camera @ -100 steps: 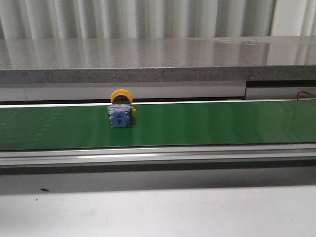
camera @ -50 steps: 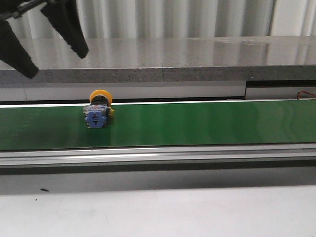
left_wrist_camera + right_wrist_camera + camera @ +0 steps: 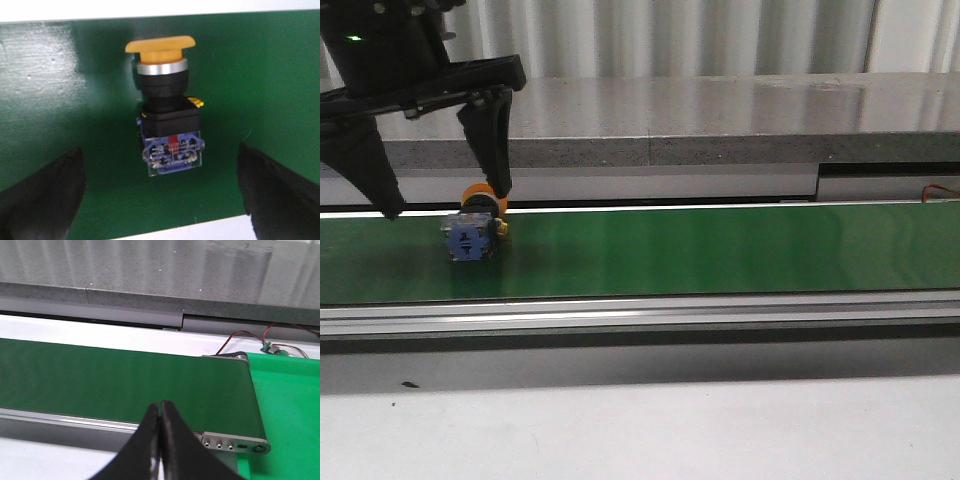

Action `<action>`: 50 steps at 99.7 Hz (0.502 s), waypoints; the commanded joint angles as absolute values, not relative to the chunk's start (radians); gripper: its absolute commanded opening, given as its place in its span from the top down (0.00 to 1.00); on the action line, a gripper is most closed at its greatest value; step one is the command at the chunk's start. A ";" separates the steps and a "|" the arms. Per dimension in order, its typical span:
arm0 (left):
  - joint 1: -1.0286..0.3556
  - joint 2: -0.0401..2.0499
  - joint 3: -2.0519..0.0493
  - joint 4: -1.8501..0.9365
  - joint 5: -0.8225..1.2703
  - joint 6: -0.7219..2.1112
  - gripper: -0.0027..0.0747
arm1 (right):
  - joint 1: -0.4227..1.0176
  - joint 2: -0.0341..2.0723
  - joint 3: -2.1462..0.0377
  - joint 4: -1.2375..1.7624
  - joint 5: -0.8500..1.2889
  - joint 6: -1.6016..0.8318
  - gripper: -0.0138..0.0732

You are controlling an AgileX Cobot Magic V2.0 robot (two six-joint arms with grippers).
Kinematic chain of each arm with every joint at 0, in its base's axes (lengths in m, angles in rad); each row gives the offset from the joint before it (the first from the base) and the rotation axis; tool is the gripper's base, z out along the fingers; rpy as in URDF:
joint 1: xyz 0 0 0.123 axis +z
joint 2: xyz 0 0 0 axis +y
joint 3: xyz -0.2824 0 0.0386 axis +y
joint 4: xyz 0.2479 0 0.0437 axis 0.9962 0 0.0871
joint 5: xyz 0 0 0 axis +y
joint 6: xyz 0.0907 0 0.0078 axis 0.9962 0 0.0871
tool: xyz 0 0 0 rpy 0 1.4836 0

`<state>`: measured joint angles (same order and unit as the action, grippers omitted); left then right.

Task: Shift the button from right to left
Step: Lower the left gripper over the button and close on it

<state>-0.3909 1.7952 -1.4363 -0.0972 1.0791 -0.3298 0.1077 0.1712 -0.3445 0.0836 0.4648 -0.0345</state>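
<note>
1. On the green belt (image 3: 720, 250), toward its left end, the button (image 3: 473, 232) is lying on its side, cap pointing to 12 o'clock and contact block to 6 o'clock.
2. Above it, the left gripper (image 3: 440, 205) is hanging spread wide and holding nothing, straddling the button across its long axis, its 3 o'clock finger nearer.
3. Far off, the right gripper (image 3: 160, 440) is sitting pinched together, empty, so the left arm is nearer.
</note>
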 commanded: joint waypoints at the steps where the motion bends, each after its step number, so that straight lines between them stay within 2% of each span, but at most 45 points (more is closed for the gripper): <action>1: -0.399 1.772 -1.468 -0.099 1.067 -0.344 0.21 | 0.107 0.177 -0.370 0.077 0.384 -0.045 0.92; 18: -0.399 1.815 -1.468 -0.009 1.060 -0.396 0.21 | 0.107 0.177 -0.370 0.077 0.384 -0.045 0.92; 25: -0.399 1.821 -1.468 0.000 1.058 -0.401 0.27 | 0.107 0.177 -0.370 0.077 0.384 -0.045 0.92; 32: -0.399 1.823 -1.468 0.000 1.058 -0.405 0.42 | 0.107 0.177 -0.370 0.077 0.384 -0.045 0.92; 44: -0.399 1.823 -1.468 0.013 1.058 -0.406 0.84 | 0.107 0.177 -0.370 0.077 0.384 -0.045 0.92; 50: -0.399 1.823 -1.468 0.017 1.058 -0.406 0.97 | 0.107 0.177 -0.370 0.077 0.384 -0.045 0.92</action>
